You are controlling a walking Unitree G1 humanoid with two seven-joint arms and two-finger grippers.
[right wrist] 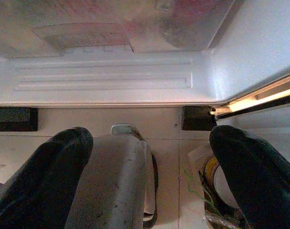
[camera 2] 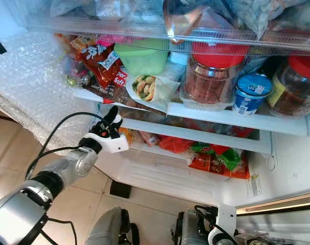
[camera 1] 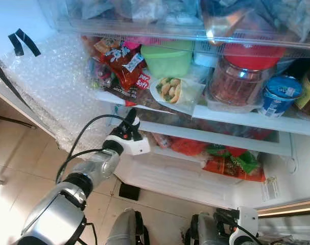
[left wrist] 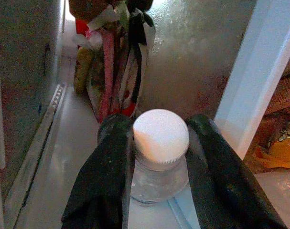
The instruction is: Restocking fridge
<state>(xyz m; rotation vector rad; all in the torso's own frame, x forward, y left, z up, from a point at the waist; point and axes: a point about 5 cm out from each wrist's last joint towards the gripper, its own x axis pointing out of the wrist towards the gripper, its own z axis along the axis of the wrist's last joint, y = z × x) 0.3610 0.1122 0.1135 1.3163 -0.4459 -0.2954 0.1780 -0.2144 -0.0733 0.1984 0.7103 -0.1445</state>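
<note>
In the left wrist view a small clear jar (left wrist: 160,143) with a white screw cap sits between my left gripper's black fingers (left wrist: 104,176), which press against its sides. My left gripper (camera 1: 130,118) reaches up to the left end of the fridge's middle shelf (camera 1: 231,120), just under the snack bags (camera 1: 121,61). From the head views the jar itself is hidden by the gripper. My right gripper (right wrist: 149,138) hangs low by my legs, open and holding nothing, above the tiled floor.
The shelf holds a green tub (camera 1: 167,60), a wrapped sandwich (camera 1: 170,89), a red-lidded jar (camera 1: 244,76) and a blue yogurt pot (camera 1: 278,94). Red and green packets (camera 1: 231,163) lie in the drawer below. Bubble wrap (camera 1: 47,87) covers the left wall.
</note>
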